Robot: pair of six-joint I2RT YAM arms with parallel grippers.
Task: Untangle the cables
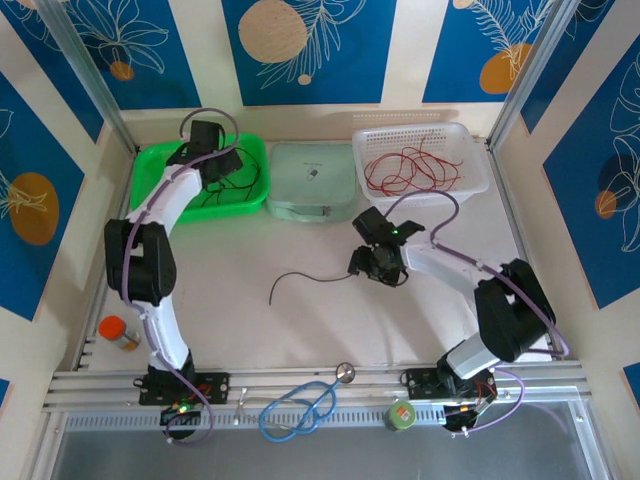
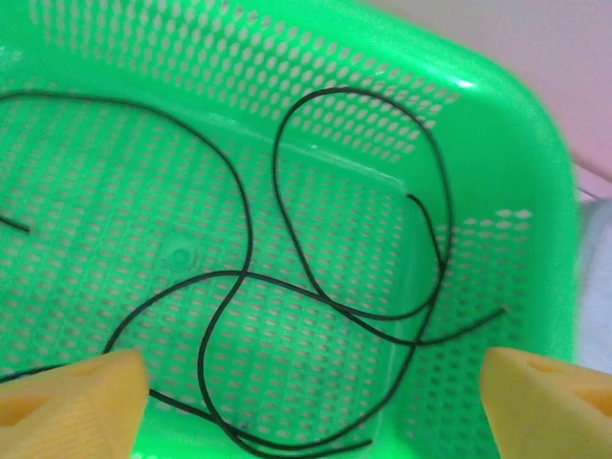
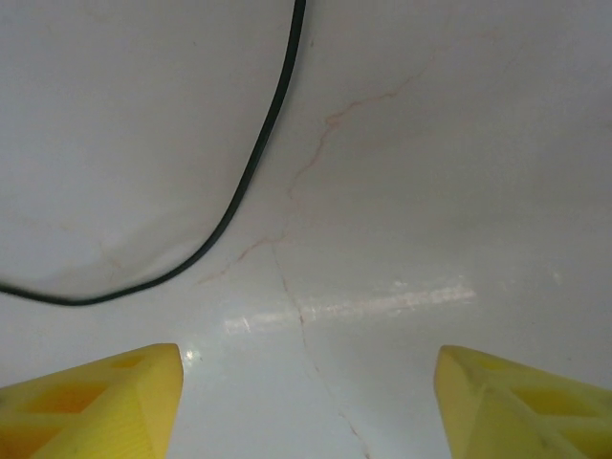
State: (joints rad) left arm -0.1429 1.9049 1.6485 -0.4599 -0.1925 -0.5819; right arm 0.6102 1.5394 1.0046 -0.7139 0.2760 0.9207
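Red cables lie bunched in the white basket at the back right. Black cables lie looped on the floor of the green basket at the back left. One black cable lies alone on the table's middle and curves through the right wrist view. My left gripper hovers over the green basket, open, its yellow fingertips wide apart with nothing between them. My right gripper hangs low just right of the lone cable's end, open and empty.
A pale green lidded box sits between the two baskets. A blue stethoscope lies on the front rail, with a green tape roll beside it. An orange-capped bottle stands at the front left edge.
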